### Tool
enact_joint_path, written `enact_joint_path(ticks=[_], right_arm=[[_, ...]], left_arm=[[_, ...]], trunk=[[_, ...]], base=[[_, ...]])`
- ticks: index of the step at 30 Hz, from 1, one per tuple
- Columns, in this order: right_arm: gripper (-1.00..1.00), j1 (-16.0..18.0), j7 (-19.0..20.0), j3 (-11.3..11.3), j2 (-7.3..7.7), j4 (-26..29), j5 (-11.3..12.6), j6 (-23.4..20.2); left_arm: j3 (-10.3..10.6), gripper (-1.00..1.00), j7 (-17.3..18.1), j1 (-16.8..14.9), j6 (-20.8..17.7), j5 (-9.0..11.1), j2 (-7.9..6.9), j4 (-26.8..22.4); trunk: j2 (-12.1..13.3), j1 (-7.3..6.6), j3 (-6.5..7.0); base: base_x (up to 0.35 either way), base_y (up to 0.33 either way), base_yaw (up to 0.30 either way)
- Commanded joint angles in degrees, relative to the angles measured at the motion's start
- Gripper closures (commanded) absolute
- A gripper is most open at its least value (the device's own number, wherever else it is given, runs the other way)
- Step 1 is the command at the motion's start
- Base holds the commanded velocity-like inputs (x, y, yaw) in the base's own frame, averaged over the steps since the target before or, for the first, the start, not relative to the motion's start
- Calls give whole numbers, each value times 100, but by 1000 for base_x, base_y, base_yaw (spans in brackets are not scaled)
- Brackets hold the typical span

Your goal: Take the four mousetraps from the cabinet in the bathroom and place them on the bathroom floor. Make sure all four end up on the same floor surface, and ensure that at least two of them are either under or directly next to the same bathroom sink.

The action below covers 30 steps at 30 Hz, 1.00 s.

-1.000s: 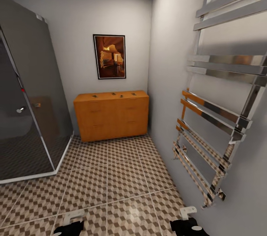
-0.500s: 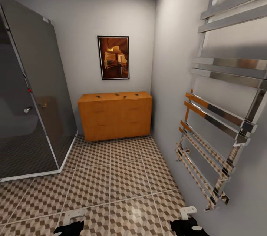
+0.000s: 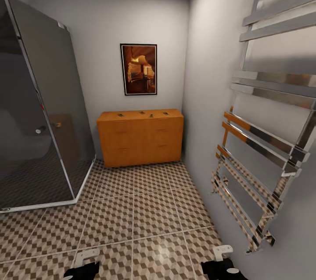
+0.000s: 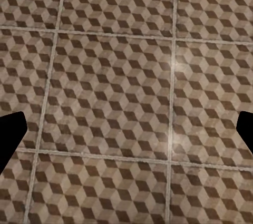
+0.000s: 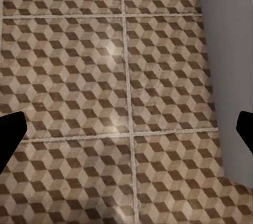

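1. Whole head view shifted since a second ago: cabinet (image 3: pixel 140 137) and framed picture (image 3: pixel 139 69) now sit further right and slightly lower, with more shower glass (image 3: pixel 39 108) showing. A camera move, not the furniture's; probably the base turning to line up on the cabinet, so still the approach stage, nothing picked up yet.
2. Cabinet against the far wall: low, wide, smooth orange-brown wood, flat top, drawer fronts with tiny handles.
3. On its top, small dark specks in a row, e.g. (image 3: pixel 120 115): likely the mousetraps, though too small to count or confirm.
4. Bathroom floor (image 3: pixel 145 209): large square tiles, glossy, brown-beige-white cube print, pale grout lines; well lit with a soft glare in the wrist views.
5. Chrome towel rail (image 3: pixel 259 148) on the right wall: flat mirrored bars reflecting floor and cabinet.
6. Left gripper (image 4: pixel 126 129): dark fingertips spread wide at the frame edges, nothing between them but tile.
7. Right gripper (image 5: pixel 126 129): equally wide apart, empty, hanging over tile just beside the grey wall.
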<state>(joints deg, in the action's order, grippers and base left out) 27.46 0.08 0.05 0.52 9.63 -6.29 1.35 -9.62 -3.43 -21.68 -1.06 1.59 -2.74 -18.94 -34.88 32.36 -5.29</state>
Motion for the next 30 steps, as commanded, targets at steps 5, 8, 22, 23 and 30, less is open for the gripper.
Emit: enact_joint_path(ticks=[5, 8, 22, 23, 30], right_arm=[[-100, 5, 1, -5, 1, -5, -56, 14], [-100, 5, 1, -5, 1, -5, -56, 14], [-100, 5, 1, -4, 1, -5, -56, 14], [-100, 5, 1, -4, 1, -5, -56, 14], [-100, 5, 1, -5, 1, -5, -56, 14]], left_arm=[[-3, -100, -7, -3, -6, 19, 1, -5], [7, -100, 12, -3, -2, 24, 5, -5], [16, -100, 39, -4, -46, 16, 32, -5], [17, -100, 40, -4, -51, 14, 33, -5], [13, -100, 28, -3, -40, 14, 36, -5]], trunk=[[153, -87, 62], [153, -87, 62], [153, -87, 62], [153, -87, 62], [153, -87, 62]], base=[[0, 0, 0], [0, 0, 0], [79, 0, 0], [277, 0, 0], [310, 20, 0]])
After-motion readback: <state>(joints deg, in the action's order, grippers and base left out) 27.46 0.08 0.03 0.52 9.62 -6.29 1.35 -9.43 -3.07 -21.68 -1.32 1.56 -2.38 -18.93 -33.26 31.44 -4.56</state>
